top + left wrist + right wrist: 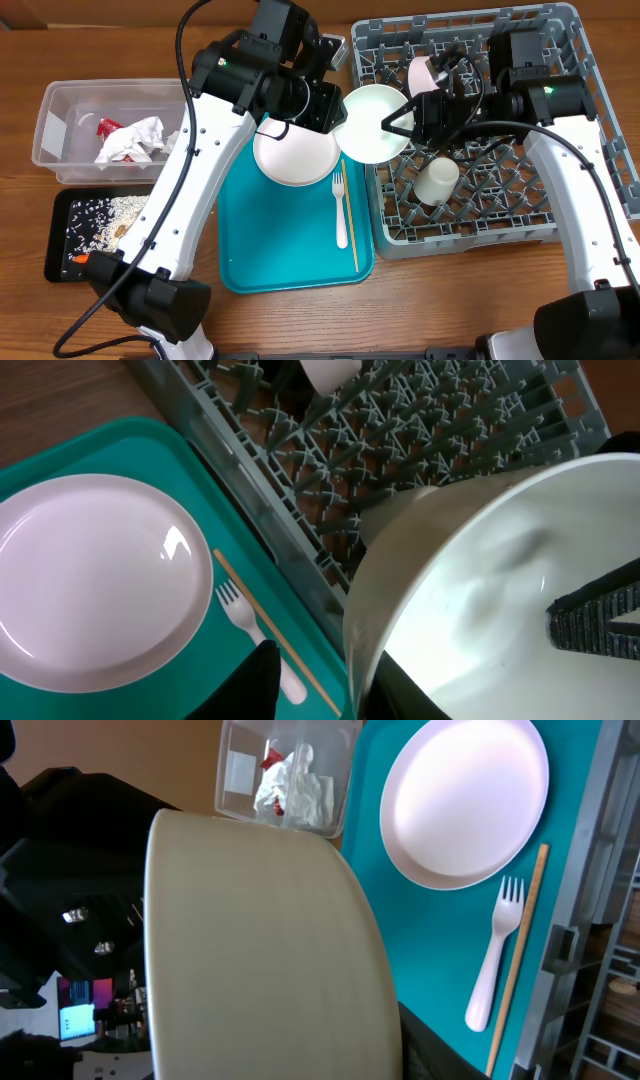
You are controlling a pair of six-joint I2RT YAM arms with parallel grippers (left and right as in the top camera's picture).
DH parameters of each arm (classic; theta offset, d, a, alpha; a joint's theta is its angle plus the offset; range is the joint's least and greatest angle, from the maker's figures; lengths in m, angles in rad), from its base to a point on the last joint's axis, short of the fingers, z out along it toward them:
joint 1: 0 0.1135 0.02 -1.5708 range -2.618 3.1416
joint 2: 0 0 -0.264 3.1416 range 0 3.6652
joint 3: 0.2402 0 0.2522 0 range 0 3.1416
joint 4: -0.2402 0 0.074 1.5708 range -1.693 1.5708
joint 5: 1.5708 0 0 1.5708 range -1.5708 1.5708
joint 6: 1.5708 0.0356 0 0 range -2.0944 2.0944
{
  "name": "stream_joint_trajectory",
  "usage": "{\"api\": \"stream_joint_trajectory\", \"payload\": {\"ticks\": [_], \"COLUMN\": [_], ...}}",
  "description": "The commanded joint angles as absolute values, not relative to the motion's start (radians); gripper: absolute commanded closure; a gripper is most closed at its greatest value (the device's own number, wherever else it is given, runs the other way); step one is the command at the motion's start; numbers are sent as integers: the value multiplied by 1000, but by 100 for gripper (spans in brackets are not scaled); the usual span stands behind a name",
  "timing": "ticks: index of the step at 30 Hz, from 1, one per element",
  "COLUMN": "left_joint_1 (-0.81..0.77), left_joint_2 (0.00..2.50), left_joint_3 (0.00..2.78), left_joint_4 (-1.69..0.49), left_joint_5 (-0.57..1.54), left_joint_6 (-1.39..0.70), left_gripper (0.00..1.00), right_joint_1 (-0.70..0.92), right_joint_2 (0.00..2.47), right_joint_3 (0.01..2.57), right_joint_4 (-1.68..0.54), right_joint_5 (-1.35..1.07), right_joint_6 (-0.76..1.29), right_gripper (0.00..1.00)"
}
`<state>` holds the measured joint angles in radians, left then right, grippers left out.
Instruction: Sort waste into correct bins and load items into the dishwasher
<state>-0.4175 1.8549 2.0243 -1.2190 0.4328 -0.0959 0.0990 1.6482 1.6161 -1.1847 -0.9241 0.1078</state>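
A white bowl [372, 122] hangs tilted over the seam between the teal tray [280, 250] and the grey dishwasher rack [600, 150]. My right gripper [398, 122] is shut on its right rim, and one of its fingers [600, 615] shows inside the bowl [500, 580]. My left gripper [333, 108] stands open around the bowl's left rim, with its left finger [258, 680] clear of the wall. The white plate [295, 155], fork [340, 205] and wooden stick [350, 215] lie on the tray. A small cup [437, 182] and another bowl [420, 72] sit in the rack.
At the far left a clear tub [55, 130] holds crumpled napkins and a red wrapper [130, 140]. In front of it, a black tray [60, 240] holds grain scraps [115, 215] and a small carrot [80, 260]. Both arms reach in over the tray and rack.
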Motion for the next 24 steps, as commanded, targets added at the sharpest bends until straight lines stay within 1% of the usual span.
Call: {"api": "stream_joint_trajectory", "payload": {"ticks": [1,3,6,13,15,16,19,22,24], "left_joint_1": [-419,-419,-419,-419,-419,-419,-419,-419,-419], "left_joint_2": [1844,1844,1844,1844,1844,1844,1844,1844,1844], "left_joint_3": [2039,2039,2039,2039,2039,2039,2039,2039,2039], "left_joint_4": [-1221,-1220,-1219,-1217,-1218,-1218,-1218,-1220,-1221], "left_joint_5": [419,419,419,419,419,419,419,419,419], "left_joint_6": [-78,-78,-78,-78,-79,-79,-78,-78,-78], "left_gripper": [70,69,66,65,67,71,76,78,78], "right_joint_1": [96,96,96,96,96,96,96,96,96], "right_joint_2": [1631,1631,1631,1631,1631,1631,1631,1631,1631], "right_joint_3": [1620,1620,1620,1620,1620,1620,1621,1621,1621], "right_joint_4": [-1180,-1180,-1180,-1180,-1179,-1177,-1168,-1168,-1169], "right_joint_5": [-933,-927,-892,-877,-885,-905,-945,-944,-944], "right_joint_6": [102,102,102,103,105,105,106,105,105], "right_gripper": [58,58,58,57,50,43,40,41,53]}}
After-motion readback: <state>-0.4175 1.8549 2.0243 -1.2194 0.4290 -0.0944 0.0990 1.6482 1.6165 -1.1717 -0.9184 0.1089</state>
